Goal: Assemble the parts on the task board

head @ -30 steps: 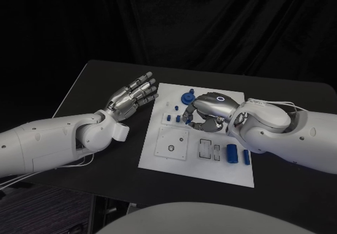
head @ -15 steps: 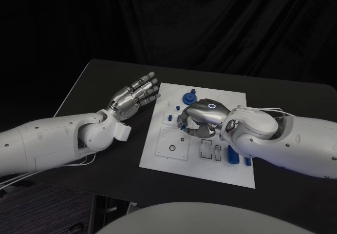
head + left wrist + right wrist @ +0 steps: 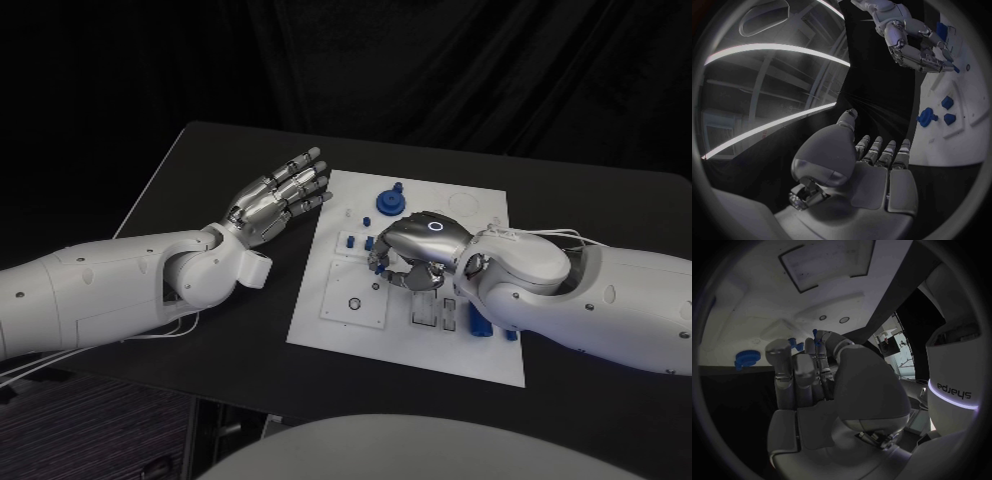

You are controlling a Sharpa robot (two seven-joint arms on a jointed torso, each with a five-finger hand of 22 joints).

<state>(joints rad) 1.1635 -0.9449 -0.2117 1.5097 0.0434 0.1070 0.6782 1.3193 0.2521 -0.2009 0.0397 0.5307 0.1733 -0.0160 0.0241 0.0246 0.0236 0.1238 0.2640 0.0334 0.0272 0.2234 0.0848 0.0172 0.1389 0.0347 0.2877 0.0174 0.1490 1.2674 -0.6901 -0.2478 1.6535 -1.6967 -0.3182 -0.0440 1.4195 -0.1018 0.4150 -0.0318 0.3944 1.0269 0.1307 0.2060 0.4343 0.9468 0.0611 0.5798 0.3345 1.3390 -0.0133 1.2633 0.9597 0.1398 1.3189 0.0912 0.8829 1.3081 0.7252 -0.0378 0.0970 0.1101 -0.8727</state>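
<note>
The white task board (image 3: 411, 352) lies in the middle of the black table. My right hand (image 3: 414, 248) hovers over the board's middle with its fingers curled down, and its fingertips pinch a small blue part (image 3: 378, 263). The right wrist view shows that blue part (image 3: 792, 344) at the fingertips, above the board (image 3: 754, 300). A blue gear-like part (image 3: 389, 201) stands at the board's far side. Two blue blocks (image 3: 477, 316) lie on the board's right side by my right forearm. My left hand (image 3: 276, 198) hovers flat beside the board's left edge, fingers spread and holding nothing.
A square inset with holes (image 3: 353, 299) and rectangular slots (image 3: 423, 310) sit on the board's near half. Another small blue part (image 3: 349, 240) lies left of my right hand. In the left wrist view, blue parts (image 3: 928, 116) lie on the board (image 3: 967, 131).
My right hand has moved with the small blue part towards the near, left part of the board. The left hand has stayed in place.
</note>
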